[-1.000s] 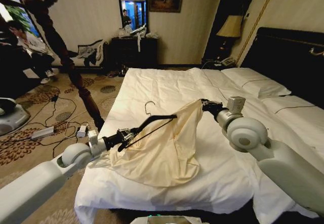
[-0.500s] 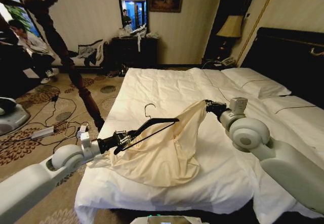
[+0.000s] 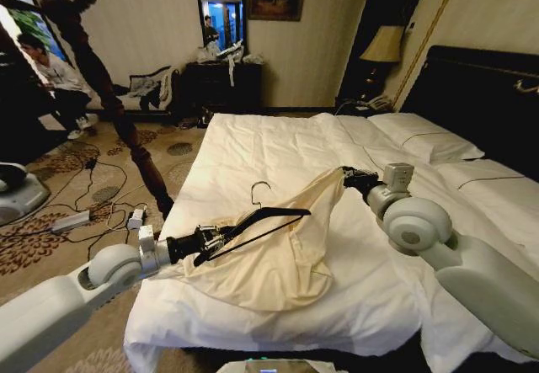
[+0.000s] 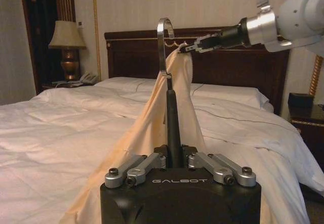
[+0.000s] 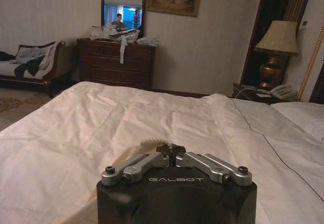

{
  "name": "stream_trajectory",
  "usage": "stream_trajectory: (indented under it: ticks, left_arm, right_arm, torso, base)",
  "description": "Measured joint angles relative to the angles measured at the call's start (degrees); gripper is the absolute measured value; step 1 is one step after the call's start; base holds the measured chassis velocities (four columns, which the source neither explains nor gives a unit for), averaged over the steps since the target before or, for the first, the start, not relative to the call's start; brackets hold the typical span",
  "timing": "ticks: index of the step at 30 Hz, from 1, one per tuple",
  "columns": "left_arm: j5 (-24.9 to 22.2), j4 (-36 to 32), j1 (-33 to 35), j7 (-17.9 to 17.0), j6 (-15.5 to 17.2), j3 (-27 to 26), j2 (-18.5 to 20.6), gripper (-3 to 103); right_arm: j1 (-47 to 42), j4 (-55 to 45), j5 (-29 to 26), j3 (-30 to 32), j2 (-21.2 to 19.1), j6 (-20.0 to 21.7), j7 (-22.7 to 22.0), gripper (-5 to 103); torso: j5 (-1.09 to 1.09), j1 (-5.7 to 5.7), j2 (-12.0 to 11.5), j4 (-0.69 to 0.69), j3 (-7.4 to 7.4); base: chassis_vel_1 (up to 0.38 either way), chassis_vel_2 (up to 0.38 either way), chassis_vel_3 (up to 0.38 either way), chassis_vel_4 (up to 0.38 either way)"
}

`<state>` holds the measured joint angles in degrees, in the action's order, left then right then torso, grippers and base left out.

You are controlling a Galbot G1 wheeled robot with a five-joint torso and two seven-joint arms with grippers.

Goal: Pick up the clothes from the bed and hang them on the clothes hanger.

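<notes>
Draping wrinkled cream shirt [image 3: 278, 251], slim hanger [image 3: 261, 219]

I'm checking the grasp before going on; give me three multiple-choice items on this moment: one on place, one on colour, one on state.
1. Where is the shirt's lower part?
A. On the white duvet
B. On the carpet
C. On the dresser

2. What colour is the hanger's body?
A. White
B. Red
C. Black

3. What is the left gripper doing?
A. Open above the pillow
B. Shut on the hanger
C. Shut on a lamp

Answers:
1. A: the shirt spreads over the bed, while the right gripper pinches its upper edge and holds that edge lifted.
2. C: the hanger is slim and black with a pale wire hook.
3. B: the left gripper is closed on one end of the hanger; the left wrist view shows the bar clamped between its fingers.
</notes>
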<state>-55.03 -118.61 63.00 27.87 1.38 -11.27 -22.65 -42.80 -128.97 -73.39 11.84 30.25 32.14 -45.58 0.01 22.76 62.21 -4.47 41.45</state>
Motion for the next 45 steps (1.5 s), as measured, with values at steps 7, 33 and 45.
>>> stream_trajectory:
  ticks: [7, 33, 45]
  left_arm:
    - [1.57, 1.11, -1.14, -1.15, 1.39, 2.24, -3.37, 13]
    - [1.43, 7.78, -18.94, -3.69, 2.51, 21.32, -8.22, 13]
    - [-1.93, 13.62, -32.13, -7.32, 2.86, 35.34, -13.57, 13]
  right_arm:
    - [2.43, 0.04, -0.63, -1.66, 0.90, -0.02, 0.49, 0]
    - [3.02, -2.85, -5.33, -2.05, 0.45, -0.07, -0.14, 0]
    - [10.80, -6.08, -13.86, -2.88, 0.14, -0.31, -2.10, 0]
  torso:
    - [-0.02, 0.00, 0.00, 0.03, 0.00]
    - [0.01, 0.00, 0.00, 0.01, 0.01]
    - [0.00, 0.00, 0.00, 0.00, 0.00]
  base:
    - [0.000, 0.000, 0.000, 0.000]
    - [0.000, 0.000, 0.000, 0.000]
    - [0.000, 0.000, 0.000, 0.000]
